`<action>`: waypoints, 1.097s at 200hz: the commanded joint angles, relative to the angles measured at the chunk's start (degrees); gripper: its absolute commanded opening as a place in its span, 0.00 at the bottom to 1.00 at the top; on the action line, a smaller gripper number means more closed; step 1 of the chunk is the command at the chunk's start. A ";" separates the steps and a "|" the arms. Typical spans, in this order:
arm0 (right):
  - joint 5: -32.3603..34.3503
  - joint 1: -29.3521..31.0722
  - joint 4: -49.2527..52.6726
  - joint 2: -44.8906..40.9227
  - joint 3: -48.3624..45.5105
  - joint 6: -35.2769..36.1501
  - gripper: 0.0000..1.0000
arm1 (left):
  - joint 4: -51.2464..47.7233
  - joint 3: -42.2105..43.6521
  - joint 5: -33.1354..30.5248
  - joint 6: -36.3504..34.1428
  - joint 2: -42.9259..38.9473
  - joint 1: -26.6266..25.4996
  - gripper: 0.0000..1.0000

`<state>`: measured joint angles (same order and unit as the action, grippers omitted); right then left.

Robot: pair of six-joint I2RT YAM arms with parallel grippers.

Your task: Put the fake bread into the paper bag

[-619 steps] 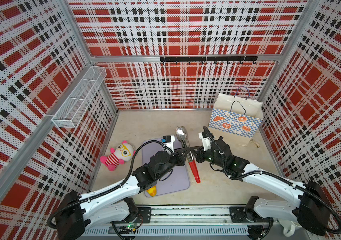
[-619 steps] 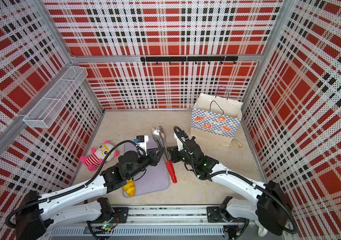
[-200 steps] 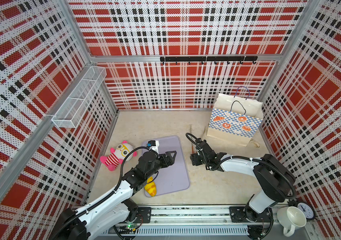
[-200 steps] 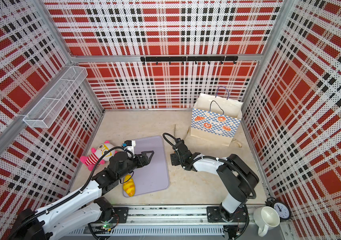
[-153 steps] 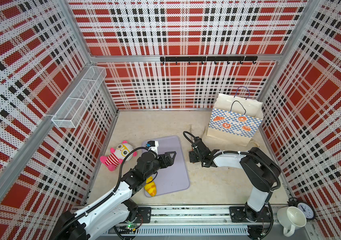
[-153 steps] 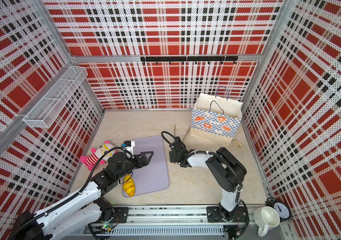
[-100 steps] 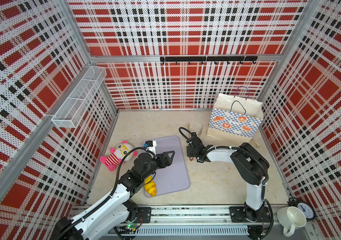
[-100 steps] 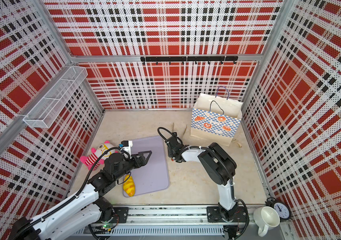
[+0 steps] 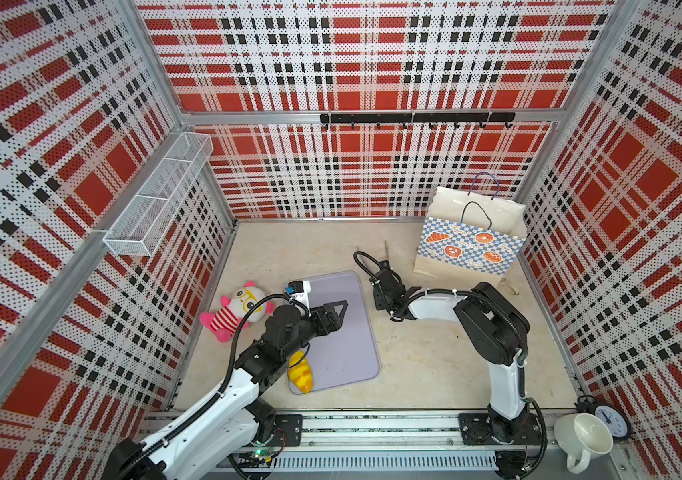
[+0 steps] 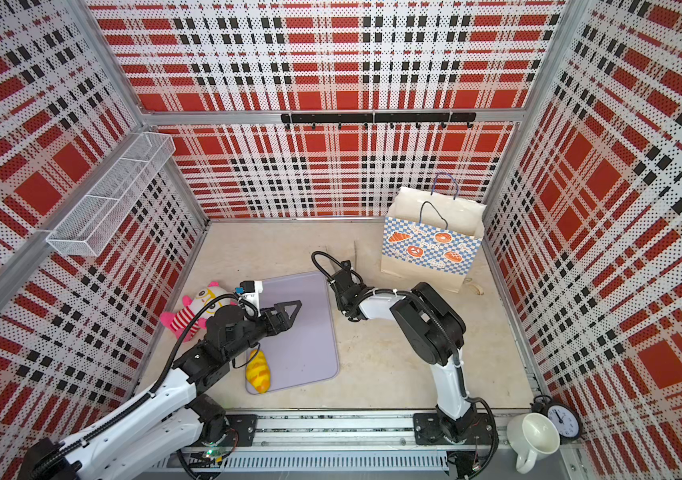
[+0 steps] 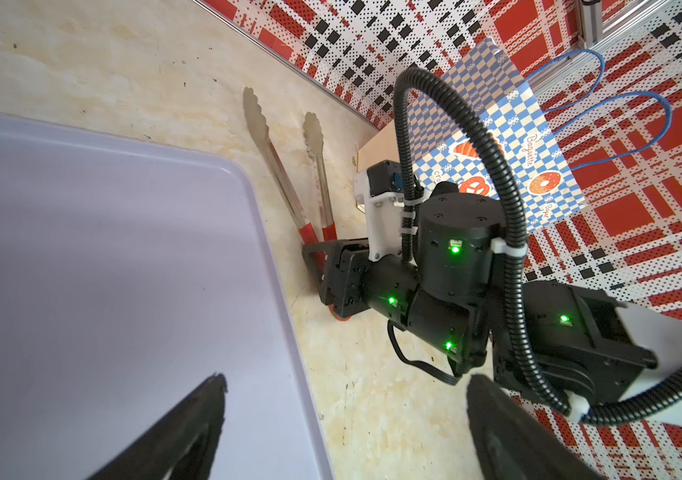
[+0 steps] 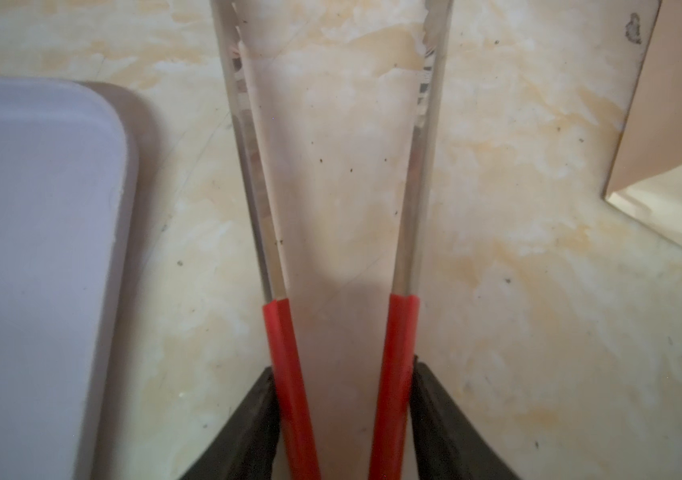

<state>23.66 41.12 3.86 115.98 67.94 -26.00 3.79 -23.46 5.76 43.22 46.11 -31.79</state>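
Right tool [image 12: 343, 386] lowered tongs [image 12: 279, 332]; bread [image 9: 301, 371] front-to-back.

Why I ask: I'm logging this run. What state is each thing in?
Bag: upright, mouth open.
Bread: lying on the tray.
Tongs: on the table, arms spread.
Left tool: open, empty, above the tray.
Right tool: part open, around the tongs' red handles.
Doll: lying beside the tray.

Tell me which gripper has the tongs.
The right gripper: its jaws touch both red handles of the tongs. The left gripper hangs open above the purple tray, empty.
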 commanded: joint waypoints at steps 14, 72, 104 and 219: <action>0.67 -1.24 1.90 4.11 3.72 -0.05 0.52 | -2.56 0.14 0.47 -1.03 -1.51 0.54 0.93; -0.28 -2.19 -2.30 5.52 2.53 -0.79 0.40 | -4.81 -0.21 1.15 -1.21 -4.15 1.59 0.94; -0.43 -2.15 -2.32 0.30 0.12 0.38 0.29 | -7.90 -2.53 1.21 -1.72 -4.79 1.86 0.94; -26.22 -1.66 7.85 -41.58 -21.34 6.32 0.16 | -30.20 -12.36 1.14 -3.50 -10.45 2.41 0.97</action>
<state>7.77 39.20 7.92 81.12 49.45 -21.26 -19.62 -33.43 6.24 40.56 36.27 -29.80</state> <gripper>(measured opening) 0.157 0.974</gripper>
